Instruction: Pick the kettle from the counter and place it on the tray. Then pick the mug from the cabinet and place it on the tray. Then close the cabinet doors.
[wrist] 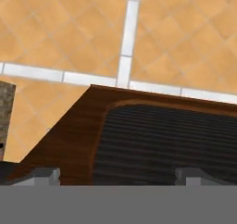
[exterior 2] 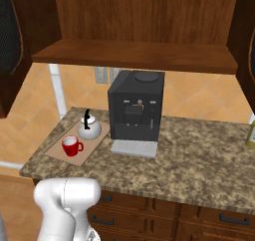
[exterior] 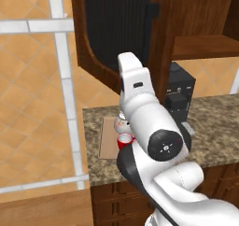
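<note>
1. The gripper [wrist: 118,177] stands spread wide and holds nothing; its two fingertips [wrist: 44,176] rise far apart at the bottom of the hand view.
2. Right ahead of the fingers is the left door [wrist: 152,140] of the cabinet [exterior 2: 139,16], swung open. Its dark panel lies between the tips, and its wooden frame edge runs past the left tip.
3. Beyond that edge is open tiled wall [wrist: 69,33], with bare room above and to the side of the door.
4. In the left base view the door's black bar handle [exterior: 150,16] sits above the arm, near the cabinet's side.
5. Well below the fingers, on the counter [exterior 2: 199,155], lies one tray [exterior 2: 57,153] at the left end, close to the counter's side edge.
6. On the tray stand one kettle [exterior 2: 88,128] and one mug [exterior 2: 71,146], near each other, not touching.
7. One coffee machine [exterior 2: 137,105] stands just beside the tray.
8. Two doors are open: the right door [exterior 2: 247,41] is at the far edge of the right base view. The cabinet shelf [exterior 2: 134,56] is bare.
</note>
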You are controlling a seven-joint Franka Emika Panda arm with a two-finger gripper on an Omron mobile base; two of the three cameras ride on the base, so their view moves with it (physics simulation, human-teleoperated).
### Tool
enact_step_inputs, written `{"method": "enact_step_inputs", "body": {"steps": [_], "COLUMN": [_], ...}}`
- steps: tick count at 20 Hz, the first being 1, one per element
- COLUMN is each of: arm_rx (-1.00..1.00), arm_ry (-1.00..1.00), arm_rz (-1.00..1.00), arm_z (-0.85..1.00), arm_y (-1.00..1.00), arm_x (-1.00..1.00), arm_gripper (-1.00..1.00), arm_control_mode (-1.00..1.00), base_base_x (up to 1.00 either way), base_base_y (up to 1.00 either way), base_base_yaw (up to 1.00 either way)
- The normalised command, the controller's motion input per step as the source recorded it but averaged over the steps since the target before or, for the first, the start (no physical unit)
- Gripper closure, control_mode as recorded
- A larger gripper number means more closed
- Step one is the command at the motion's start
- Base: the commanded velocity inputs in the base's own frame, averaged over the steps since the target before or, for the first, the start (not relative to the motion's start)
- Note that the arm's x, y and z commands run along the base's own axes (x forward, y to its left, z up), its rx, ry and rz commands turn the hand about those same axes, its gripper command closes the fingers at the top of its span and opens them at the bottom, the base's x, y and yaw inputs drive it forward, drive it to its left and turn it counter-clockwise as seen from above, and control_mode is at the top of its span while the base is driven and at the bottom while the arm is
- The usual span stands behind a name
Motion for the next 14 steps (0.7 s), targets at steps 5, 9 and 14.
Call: {"method": "enact_step_inputs", "body": {"steps": [5,9,14], "arm_rx": [0.0,0.0,-0.01], "arm_ry": [0.04,0.12,0.1], "arm_rz": [-0.26,-0.26,-0.24], "arm_z": [0.0,0.0,0.0], "arm_y": [-0.81,-0.73,-0.71], "arm_x": [0.4,0.5,0.56], "arm_gripper": [-1.0,-1.0,-1.0], "arm_control_mode": [-1.0,-1.0,-1.0], "base_base_x": [0.0,0.0,0.0], "base_base_y": [0.0,0.0,0.0], "base_base_yaw": [0.0,0.0,0.0]}}
